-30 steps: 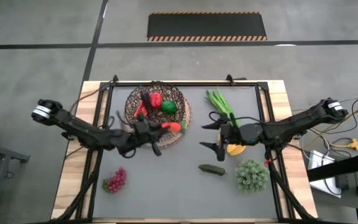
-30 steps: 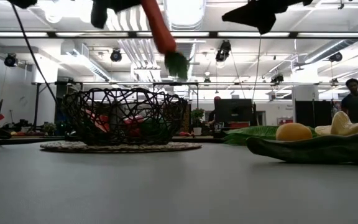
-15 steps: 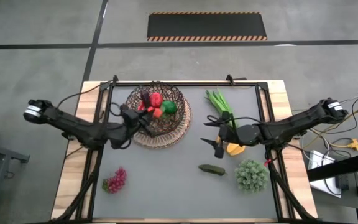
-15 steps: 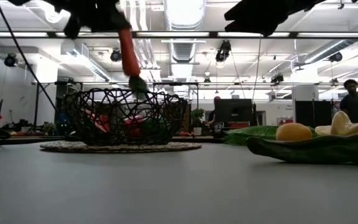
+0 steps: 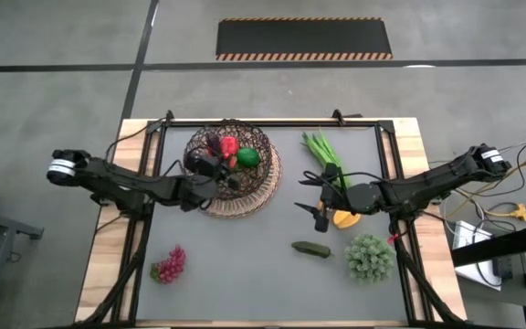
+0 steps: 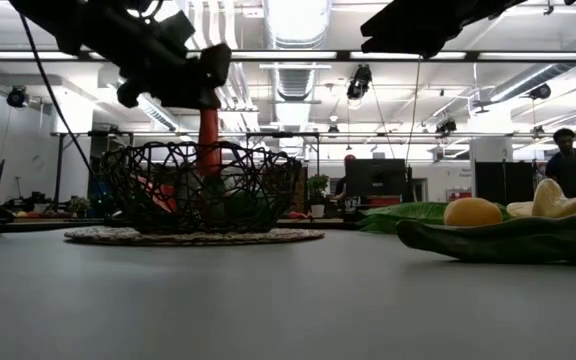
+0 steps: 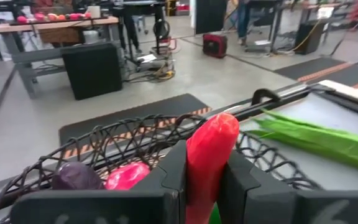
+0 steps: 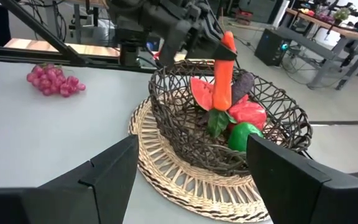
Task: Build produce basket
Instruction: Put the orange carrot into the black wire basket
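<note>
My left gripper (image 5: 217, 171) is over the dark wire basket (image 5: 261, 146) and is shut on an orange-red carrot (image 8: 223, 71). The carrot stands upright with its green leaf end (image 8: 216, 121) down inside the basket. It also shows in the low view (image 6: 208, 150). A red pepper (image 5: 229, 146), a green pepper (image 5: 248, 157), a watermelon slice (image 8: 199, 90) and a dark eggplant (image 7: 76, 176) lie in the basket. My right gripper (image 5: 305, 195) is open and empty above the table, right of the basket, near the yellow fruit (image 5: 345, 218). My left gripper pinches the carrot's upper part (image 7: 205, 163) between its two fingers. The fingers (image 7: 174, 174) come roughly level from the table's left and lie across the carrot. The carrot hangs upright, its pointed tip (image 8: 227, 37) above the fingers and its leaf end low in the basket.
Red grapes (image 5: 169, 265) lie near the table's near left. A cucumber (image 5: 310, 248) and a bushy green piece (image 5: 370, 258) lie near right. Long green stalks (image 5: 322, 151) lie at the far right of the basket. A black frame rail (image 5: 272, 122) runs along the far edge.
My left gripper has carried the carrot from the basket's near right rim toward the table's left and far side, to over the basket. It has turned the carrot from slanted to upright, leaf end down, and lowered it into the basket.
</note>
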